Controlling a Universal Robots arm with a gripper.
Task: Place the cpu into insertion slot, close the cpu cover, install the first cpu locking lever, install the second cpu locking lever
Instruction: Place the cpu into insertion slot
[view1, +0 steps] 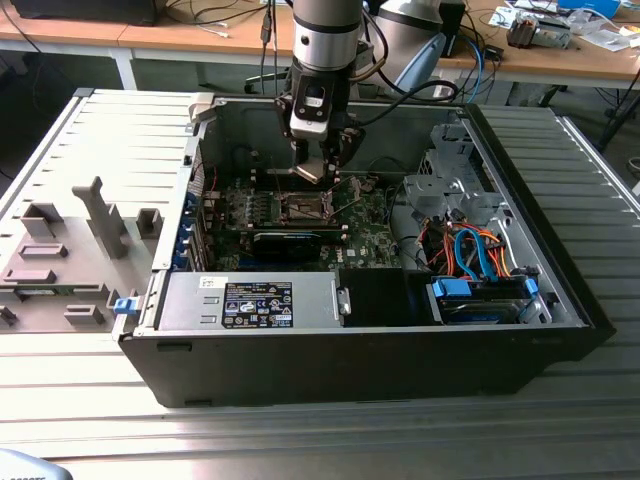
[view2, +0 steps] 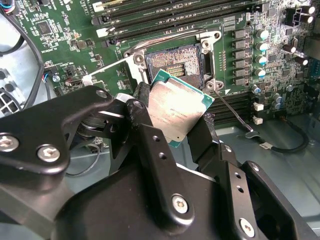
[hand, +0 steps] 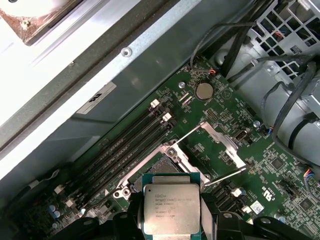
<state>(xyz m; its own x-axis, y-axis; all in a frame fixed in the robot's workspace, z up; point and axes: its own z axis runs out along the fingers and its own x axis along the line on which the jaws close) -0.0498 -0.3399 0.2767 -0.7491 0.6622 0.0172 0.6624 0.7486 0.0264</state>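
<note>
The claw (view2: 172, 120) is pinching the cpu (view2: 176, 106) by two opposite edges — I see the chip tilted, silvery top showing, in both wrist views. It hangs over the insertion slot (view2: 175, 61), whose dark centre lies bare. The cpu cover (hand: 225, 141) stands swung open beside the slot. The slot sits on the green motherboard (view1: 375, 235) inside the open computer case (view1: 560, 300) — itself on the ribbed tabletop (view1: 600, 420).

The cpu (hand: 172, 209) is topped with matt brushed metal; the insertion slot (view2: 175, 62) is rimmed with shiny silvery metal.
</note>
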